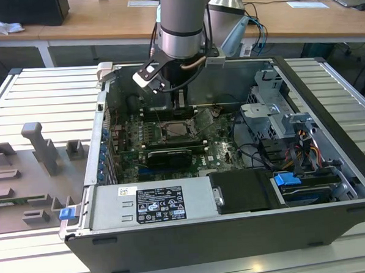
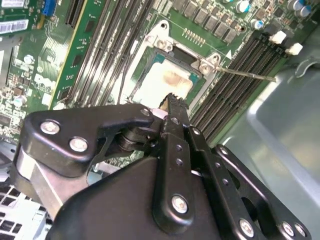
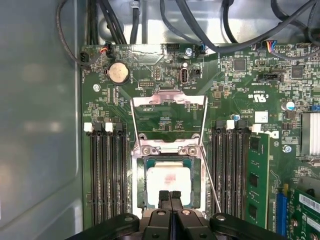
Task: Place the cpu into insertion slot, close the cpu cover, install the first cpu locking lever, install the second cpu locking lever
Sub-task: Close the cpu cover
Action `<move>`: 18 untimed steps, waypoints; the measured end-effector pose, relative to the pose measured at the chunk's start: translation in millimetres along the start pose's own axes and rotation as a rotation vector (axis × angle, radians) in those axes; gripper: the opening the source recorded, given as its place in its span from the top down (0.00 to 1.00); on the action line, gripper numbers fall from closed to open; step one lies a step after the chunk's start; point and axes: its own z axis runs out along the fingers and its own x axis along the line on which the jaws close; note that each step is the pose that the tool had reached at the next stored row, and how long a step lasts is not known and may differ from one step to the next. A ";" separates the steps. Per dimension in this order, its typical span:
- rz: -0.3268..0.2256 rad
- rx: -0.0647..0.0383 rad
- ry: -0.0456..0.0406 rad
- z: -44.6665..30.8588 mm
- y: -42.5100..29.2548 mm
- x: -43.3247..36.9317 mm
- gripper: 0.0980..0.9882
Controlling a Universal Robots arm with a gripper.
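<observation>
1. The gripper (image 3: 170, 196) has its fingers (image 3: 163, 198) pressed together and pinching nothing, with the tips at one edge of the cpu (image 3: 169, 181).
2. The cpu lies flat in the insertion slot (image 3: 140, 186), pale top up with a faint stain at its centre. Placement looks complete.
3. The cpu cover (image 3: 168, 98) stands swung open beyond the slot's hinge, and bare green board shows through its window. A thin locking lever (image 3: 213, 189) runs free alongside, unlatched.
4. In the exterior view the slot sits mid-board in the computer case (image 1: 225, 241), which rests on the slatted counter (image 1: 39, 89). A memory module (image 1: 169, 157) is at 6 o'clock of the slot and the power supply (image 1: 152, 202) lies farther along at 7 o'clock. The arm descends at 12 o'clock. The tilted plate at 2 o'clock is probably the cover, though the view is too coarse to be sure.
5. The step in hand is judged to be closing the cover.
   - Press on the frame's free bar, not its thin sides.
   - Swing it about the hinge.
   - Keep the tips off the cpu's top.
   - Keep the lever clear of the frame.
6. Each view adds something of its own.
   - The first wrist view gives the plan: the cover's outline, the coin cell (image 3: 119, 73) and the memory slots (image 3: 105, 170).
   - The second wrist view gives the fingers in profile over the cpu's edge.
   - The exterior view gives the arm's stance and the case walls.
</observation>
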 end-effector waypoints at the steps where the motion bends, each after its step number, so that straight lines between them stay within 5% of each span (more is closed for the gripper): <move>1: 0.000 0.000 -0.0002 -1.6 0.0 0.0 0.99; 18: 0.000 0.000 -0.0001 -18.3 -0.3 0.5 0.99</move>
